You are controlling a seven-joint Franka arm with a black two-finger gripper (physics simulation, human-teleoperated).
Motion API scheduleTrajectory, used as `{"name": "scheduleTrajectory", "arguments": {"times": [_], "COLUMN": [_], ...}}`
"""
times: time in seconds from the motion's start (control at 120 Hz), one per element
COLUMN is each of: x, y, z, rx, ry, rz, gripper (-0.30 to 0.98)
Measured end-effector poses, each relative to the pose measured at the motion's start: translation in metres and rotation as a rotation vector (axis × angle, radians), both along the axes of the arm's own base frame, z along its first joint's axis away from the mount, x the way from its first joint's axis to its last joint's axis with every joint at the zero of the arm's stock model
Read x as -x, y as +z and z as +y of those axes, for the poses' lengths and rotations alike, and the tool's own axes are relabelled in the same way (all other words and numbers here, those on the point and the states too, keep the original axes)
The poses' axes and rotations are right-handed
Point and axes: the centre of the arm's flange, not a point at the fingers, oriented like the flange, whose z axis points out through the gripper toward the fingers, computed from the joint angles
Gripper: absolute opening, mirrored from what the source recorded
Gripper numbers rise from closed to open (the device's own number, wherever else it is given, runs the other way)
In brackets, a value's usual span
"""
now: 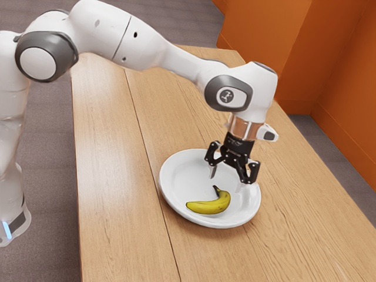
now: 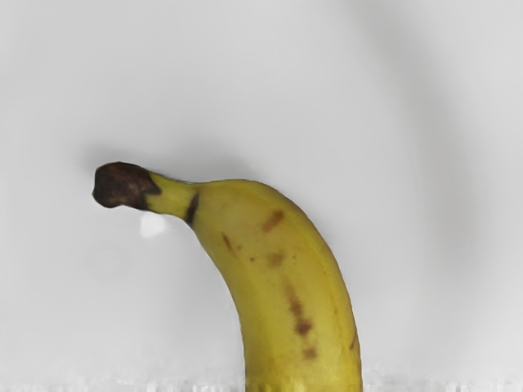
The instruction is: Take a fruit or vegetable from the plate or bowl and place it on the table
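The gripper (image 1: 229,180) is open, its two black fingers spread apart with nothing between them. It points down over the far right part of the plate (image 1: 180,171), above the plate's surface. The banana (image 1: 211,205) lies on the plate, lower than the fingers and on their near side, apart from both. Its dark stem (image 2: 122,185) is at the far end, close below the gripper; from there the fruit bends round, and its other end points to the exterior view's left. In the wrist view the yellow skin carries several brown flecks, and a soft shadow falls on the white plate beside the stem.

The plate is round and white with a raised rim, and sits flat on the wooden table (image 1: 106,176), whose boards are parted by thin dark seams. The white and grey arm (image 1: 147,47) reaches in from the exterior view's left, above the table. Beyond the table are a grey floor (image 1: 50,153) and, at the far right, orange walls (image 1: 346,76).
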Motion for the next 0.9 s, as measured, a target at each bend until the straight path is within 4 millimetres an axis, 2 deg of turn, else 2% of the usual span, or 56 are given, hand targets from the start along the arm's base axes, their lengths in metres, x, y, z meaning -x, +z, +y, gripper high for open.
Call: {"name": "scheduleTrajectory", "arguments": {"times": [0.192,0.35,0.692,0.9], "x": [0.021,0.026,0.024,0.019], "y": [-0.009,-0.019,-0.022,-0.033], "z": [-0.002,0.0,-0.011,-0.018], "rx": [-0.024,-0.032,-0.029,-0.029], "ry": [0.021,0.045,0.064,0.074], "rz": [0.027,0.04,0.015,0.009], "gripper": [0.63,0.63,0.63,0.63]}}
